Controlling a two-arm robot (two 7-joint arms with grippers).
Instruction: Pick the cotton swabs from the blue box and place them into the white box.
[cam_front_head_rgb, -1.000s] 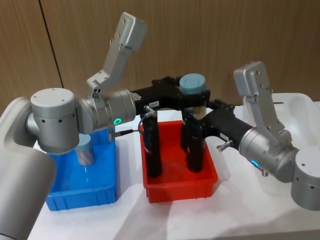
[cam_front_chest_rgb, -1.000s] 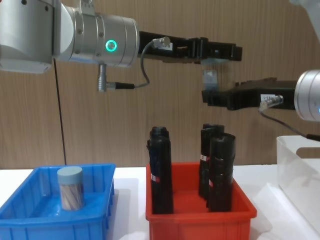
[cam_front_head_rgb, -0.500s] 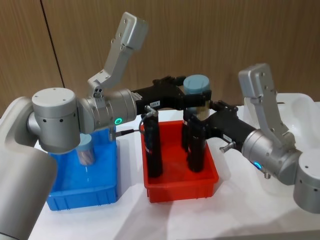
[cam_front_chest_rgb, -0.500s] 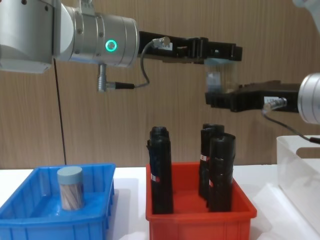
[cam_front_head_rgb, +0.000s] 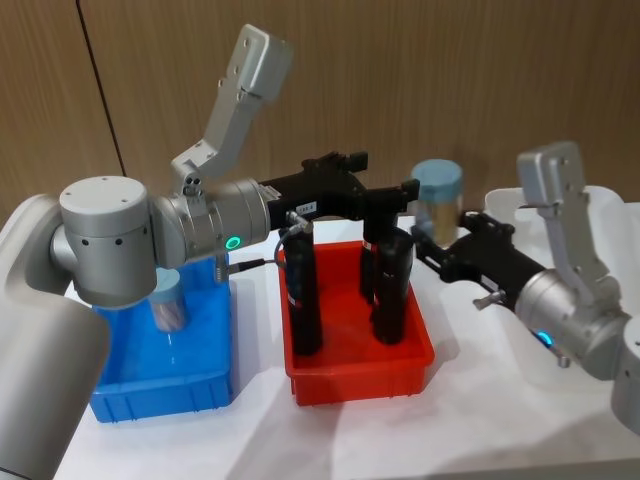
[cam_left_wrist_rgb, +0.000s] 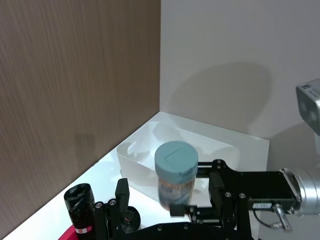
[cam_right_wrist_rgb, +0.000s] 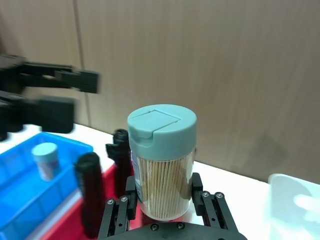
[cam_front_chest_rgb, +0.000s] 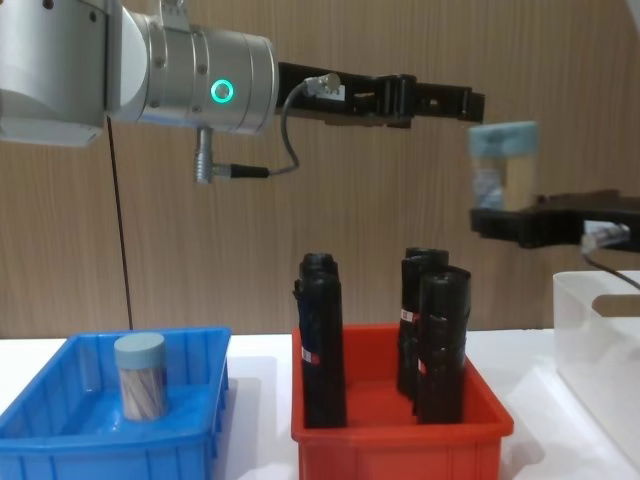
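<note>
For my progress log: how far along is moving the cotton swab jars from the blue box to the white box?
Done: the white box holds no jar yet. In hand: the right gripper holds one cotton swab jar aloft, short of the white box; the left gripper is open above the red bin. Left: a second jar stands in the blue box.

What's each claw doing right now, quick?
Left claw: open, holding nothing.
Right claw: closed on the cotton swab jar, which stands upright in it.
</note>
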